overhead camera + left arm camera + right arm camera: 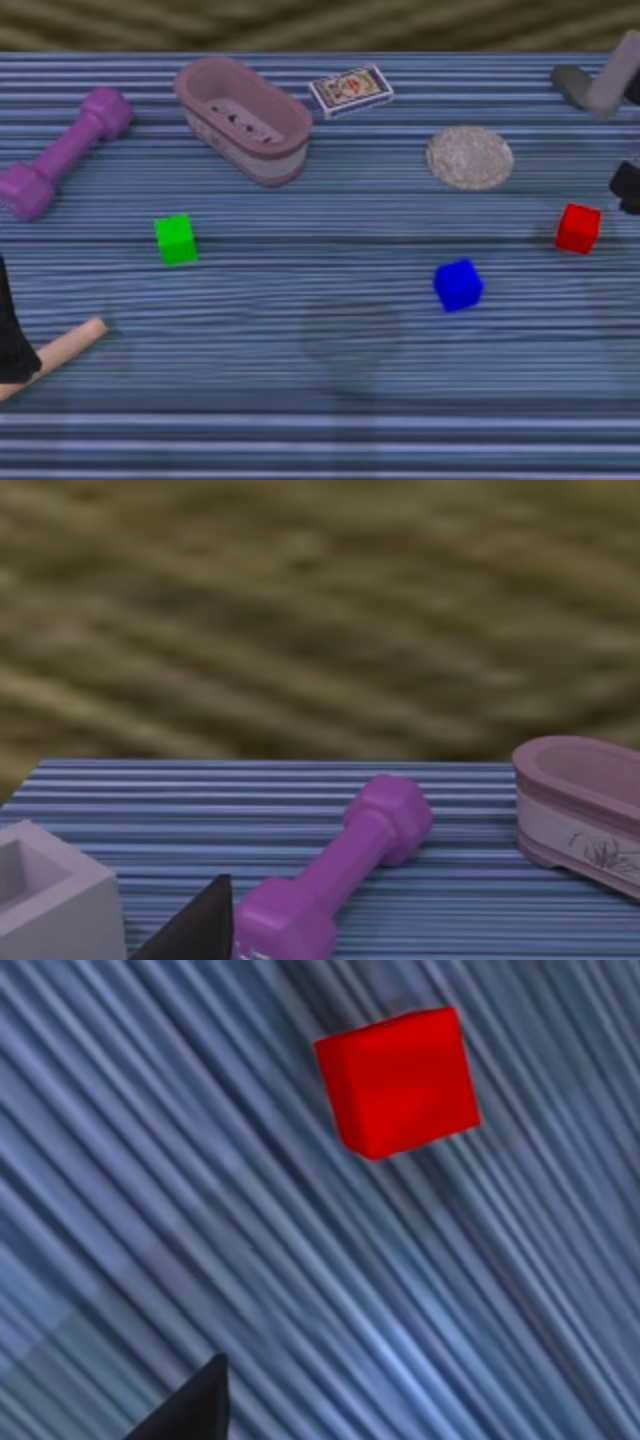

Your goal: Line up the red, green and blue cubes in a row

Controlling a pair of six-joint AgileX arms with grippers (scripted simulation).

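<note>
**Cubes scattered, none gripped**

Red cube [578,228] sits far right, just beside my right gripper [627,186]; blue cube [458,285] right of centre, green cube [176,240] left. I can't tell either gripper's opening. Left arm parked at the left edge.

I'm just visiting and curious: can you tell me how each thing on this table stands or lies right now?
Red cube: flat on table, right side, untouched.
Blue cube: flat on table, alone.
Green cube: flat on table, left side.
Pink tub: upright, open.
Purple dumbbell: lying on its side.
Card box: lying flat.
Round grey disc: lying flat.
</note>
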